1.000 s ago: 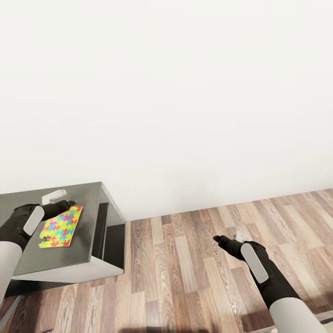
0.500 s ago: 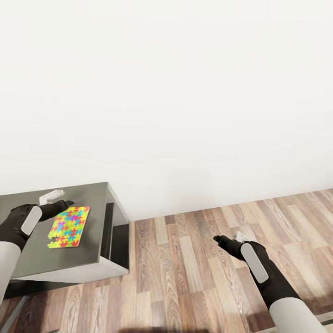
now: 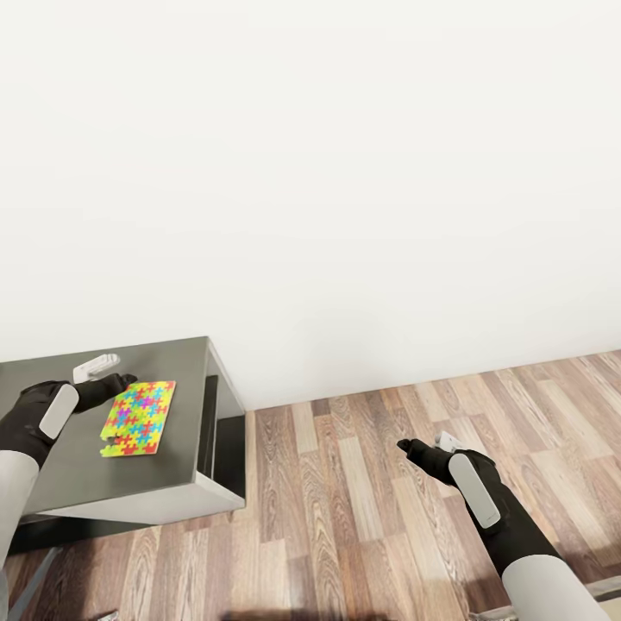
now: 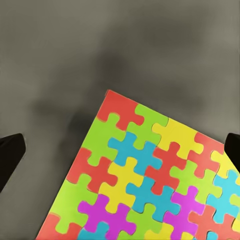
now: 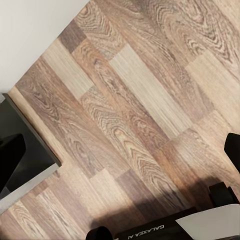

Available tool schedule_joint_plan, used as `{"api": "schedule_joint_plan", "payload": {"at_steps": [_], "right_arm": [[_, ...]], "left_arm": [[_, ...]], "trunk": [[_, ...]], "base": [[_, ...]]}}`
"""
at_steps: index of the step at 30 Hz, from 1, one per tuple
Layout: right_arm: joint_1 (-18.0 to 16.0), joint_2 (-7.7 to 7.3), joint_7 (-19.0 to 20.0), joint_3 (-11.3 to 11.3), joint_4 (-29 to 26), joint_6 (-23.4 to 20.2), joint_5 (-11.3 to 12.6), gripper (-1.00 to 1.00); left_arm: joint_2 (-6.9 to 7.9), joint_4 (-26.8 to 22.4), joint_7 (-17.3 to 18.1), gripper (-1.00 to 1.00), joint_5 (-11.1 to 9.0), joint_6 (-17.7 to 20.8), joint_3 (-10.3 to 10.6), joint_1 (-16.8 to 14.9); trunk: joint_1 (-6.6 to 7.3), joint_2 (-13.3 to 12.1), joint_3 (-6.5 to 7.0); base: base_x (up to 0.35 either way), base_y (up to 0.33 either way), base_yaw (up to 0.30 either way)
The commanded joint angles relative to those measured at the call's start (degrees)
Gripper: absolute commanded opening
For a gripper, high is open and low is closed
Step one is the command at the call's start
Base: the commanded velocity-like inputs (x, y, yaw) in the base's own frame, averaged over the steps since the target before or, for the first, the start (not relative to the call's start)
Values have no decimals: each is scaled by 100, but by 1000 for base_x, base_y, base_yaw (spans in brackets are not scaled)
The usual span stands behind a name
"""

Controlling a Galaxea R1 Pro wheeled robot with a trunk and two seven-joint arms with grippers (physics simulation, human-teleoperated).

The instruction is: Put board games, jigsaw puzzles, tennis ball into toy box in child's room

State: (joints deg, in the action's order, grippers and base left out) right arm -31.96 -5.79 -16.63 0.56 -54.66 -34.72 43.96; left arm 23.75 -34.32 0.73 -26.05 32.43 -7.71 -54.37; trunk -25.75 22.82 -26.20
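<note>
One jigsaw puzzle point(image 3: 138, 418), a thin panel of yellow, pink, blue and green pieces, lies flat on a dark grey furniture top point(image 3: 78, 479) at the left of the head view. I cannot tell whether this top is the table. My left gripper point(image 3: 112, 373) hovers open just above the puzzle's far left corner. In the left wrist view the puzzle point(image 4: 145, 185) covers only the lower and right part, with bare grey top between it and the left fingertip point(image 4: 120, 150). My right gripper point(image 3: 427, 443) hangs open and empty over the wood floor point(image 5: 135, 105). The toy box, board games and tennis ball are out of view.
The grey furniture ends in a pale front edge point(image 3: 138, 511) and a dark open side point(image 3: 226, 431). A plain white wall point(image 3: 345, 190) runs behind it. Wood-plank floor point(image 3: 345, 509) spreads to the right of it.
The whole picture has slid right, so the camera has moved. The puzzle and grey top sit a little further right of my left gripper. The right arm holds its pose.
</note>
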Motion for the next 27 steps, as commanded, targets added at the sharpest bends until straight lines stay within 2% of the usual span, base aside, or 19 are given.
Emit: {"api": "schedule_joint_plan", "payload": {"at_steps": [1,9,27], "right_arm": [[-3,-2,-52,6,-10,-14,60,100],[-3,-1,-51,0,-10,-17,60,100],[-3,-1,-51,-3,-1,-17,60,100]], "left_arm": [[-2,-5,7,100,-14,36,-20,-3],[-2,-5,7,100,-10,35,-20,-3],[-6,17,7,100,-5,27,-20,-3]], "trunk": [[-3,10,-9],[-3,10,-38],[-3,10,-197]], "base": [[-16,18,0],[-5,6,0],[0,0,0]]}}
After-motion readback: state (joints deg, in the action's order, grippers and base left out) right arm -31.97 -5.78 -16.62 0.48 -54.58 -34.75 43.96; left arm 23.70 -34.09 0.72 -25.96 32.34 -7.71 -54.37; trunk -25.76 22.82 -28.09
